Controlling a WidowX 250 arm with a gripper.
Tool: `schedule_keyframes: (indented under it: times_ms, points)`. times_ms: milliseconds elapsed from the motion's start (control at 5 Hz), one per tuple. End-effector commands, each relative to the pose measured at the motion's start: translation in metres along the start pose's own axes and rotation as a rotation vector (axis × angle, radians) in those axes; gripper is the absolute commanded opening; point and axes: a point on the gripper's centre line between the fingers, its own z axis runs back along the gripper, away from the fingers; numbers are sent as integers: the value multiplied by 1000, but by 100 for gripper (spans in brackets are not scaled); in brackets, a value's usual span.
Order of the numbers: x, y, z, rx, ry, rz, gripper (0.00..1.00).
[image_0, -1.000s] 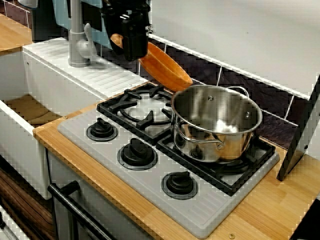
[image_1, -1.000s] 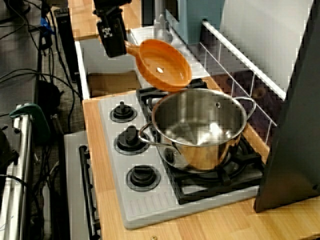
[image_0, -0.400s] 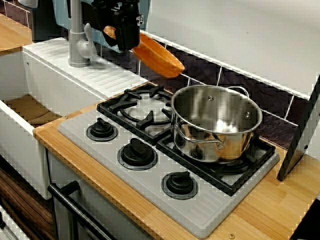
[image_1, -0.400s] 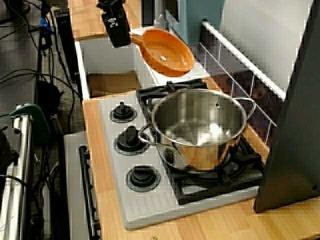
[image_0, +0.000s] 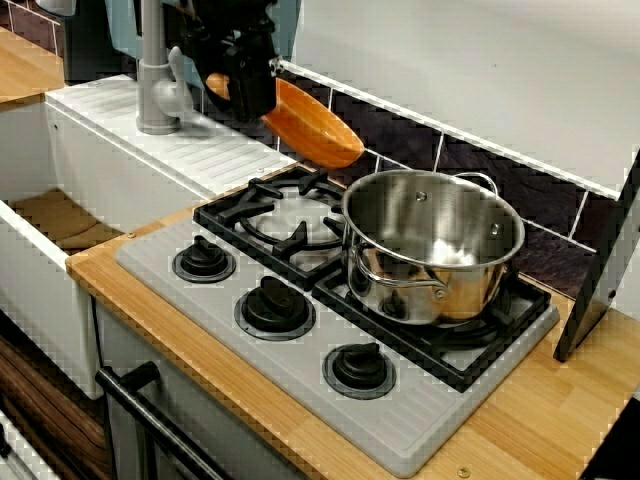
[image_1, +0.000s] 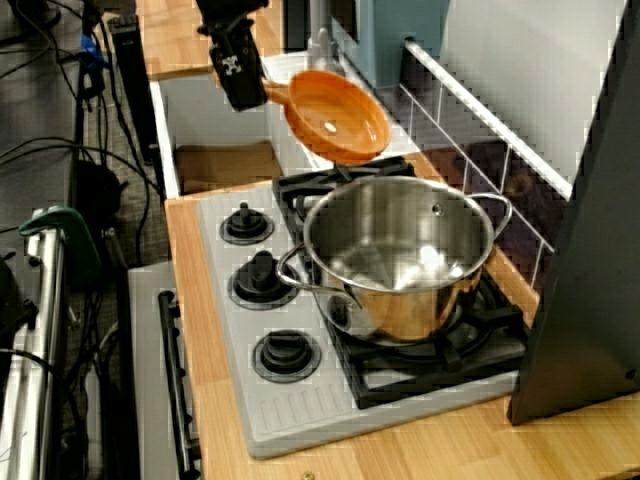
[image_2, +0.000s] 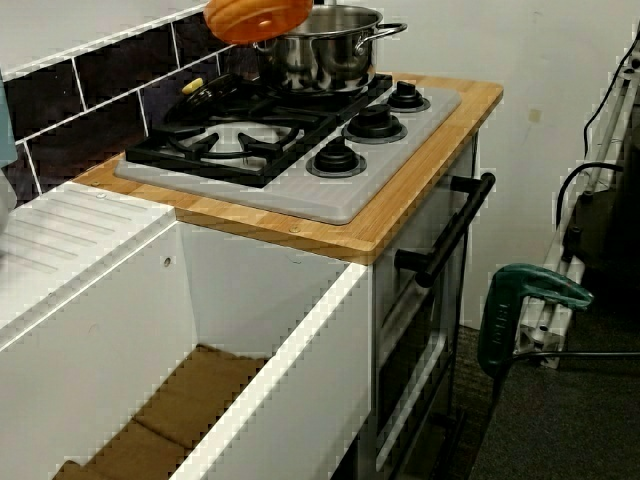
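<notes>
This is a mock kitchen in what looks like a lab. A wooden table (image_0: 540, 410) carries a gas hob (image_0: 300, 365) with black knobs (image_0: 274, 305) and a steel pot (image_0: 432, 245), and a pan (image_0: 305, 125) is held above. Around it are a white sink (image_2: 300, 350), a tap (image_0: 152, 70), dark tiles (image_0: 470, 165) and an oven door (image_2: 420, 330). Loose cables (image_1: 40, 160) and a green clamp (image_2: 520, 300) stand alongside.

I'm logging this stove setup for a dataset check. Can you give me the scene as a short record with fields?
Pincer: pincer shut on the handle of the orange frying pan
Pan state: looks empty, tilted, lifted clear of the hob
Pan place: near the back of the free grate, apart from the steel pot
Pot: empty, upright on the other grate
Controls: three black knobs along the hob's front
Beside the hob: white sink with grey tap
</notes>
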Motion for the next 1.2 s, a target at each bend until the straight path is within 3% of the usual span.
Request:
schedule_keyframes:
  times_ms: [0, 600, 1000]
  points:
    - [-3, 6, -12, 30, -31, -1, 0]
    - [-12, 5, -28, 35, -11, -10, 0]
    - [-3, 11, -33, 32, -8, -5, 0]
